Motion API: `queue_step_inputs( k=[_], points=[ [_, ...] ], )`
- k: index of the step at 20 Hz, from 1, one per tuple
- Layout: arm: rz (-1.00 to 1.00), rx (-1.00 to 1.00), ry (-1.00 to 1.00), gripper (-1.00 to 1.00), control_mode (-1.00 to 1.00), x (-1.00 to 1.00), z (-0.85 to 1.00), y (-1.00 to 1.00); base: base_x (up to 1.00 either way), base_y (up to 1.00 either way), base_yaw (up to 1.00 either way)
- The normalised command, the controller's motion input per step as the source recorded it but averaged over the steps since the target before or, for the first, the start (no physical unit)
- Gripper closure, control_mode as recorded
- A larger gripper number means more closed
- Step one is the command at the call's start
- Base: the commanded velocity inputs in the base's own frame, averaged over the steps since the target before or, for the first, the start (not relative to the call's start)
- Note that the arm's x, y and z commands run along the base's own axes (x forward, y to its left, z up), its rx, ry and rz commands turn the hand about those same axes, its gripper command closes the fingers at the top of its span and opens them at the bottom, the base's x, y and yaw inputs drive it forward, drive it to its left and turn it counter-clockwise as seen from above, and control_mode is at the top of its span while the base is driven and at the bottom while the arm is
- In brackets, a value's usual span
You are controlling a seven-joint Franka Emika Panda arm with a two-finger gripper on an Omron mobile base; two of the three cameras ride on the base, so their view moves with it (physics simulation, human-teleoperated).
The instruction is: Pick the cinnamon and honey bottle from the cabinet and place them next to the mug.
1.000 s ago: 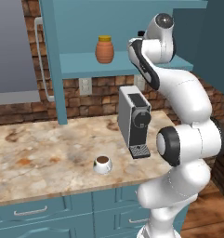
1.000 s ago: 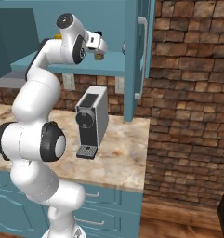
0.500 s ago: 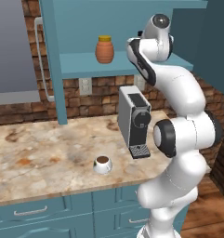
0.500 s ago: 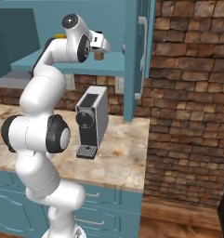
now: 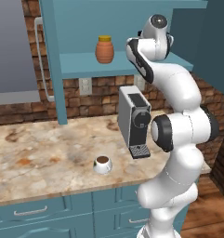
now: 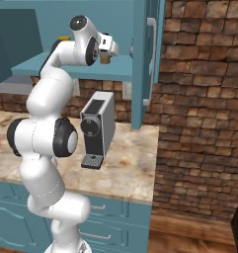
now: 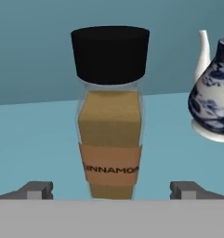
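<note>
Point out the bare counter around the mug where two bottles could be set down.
The mug has open marble counter on its left and behind it, toward the brick wall. Its right is tighter: the coffee machine stands there, with the arm's body just beyond. The strip between the mug and the counter's front edge is narrow.

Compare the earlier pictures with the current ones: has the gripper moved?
Yes. In the right base view the gripper has reached further right along the cabinet shelf, closer to its upright panel, toward the cinnamon.
</note>
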Motion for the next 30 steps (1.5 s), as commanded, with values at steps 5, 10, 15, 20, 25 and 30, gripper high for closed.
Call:
queue_step_inputs(
  k=[5,10,15,20,25,30],
  points=[
    [0.00,0.00,0.00,-1.00,-1.00,0.21,-0.14,-0.01,0.00,0.00,0.00],
    [0.00,0.00,0.00,-1.00,-1.00,0.17,-0.02,0.00,0.00,0.00,0.00],
    [0.00,0.00,0.00,-1.00,-1.00,0.26,0.00,0.00,0.00,0.00,0.00],
    [0.00,0.00,0.00,-1.00,-1.00,0.04,0.00,0.00,0.00,0.00,0.00],
    [0.00,0.00,0.00,1.00,-1.00,0.00,0.00,0.00,0.00,0.00,0.00],
    [0.00,0.00,0.00,1.00,-1.00,-0.31,0.00,0.00,0.00,0.00,0.00]
  ],
)
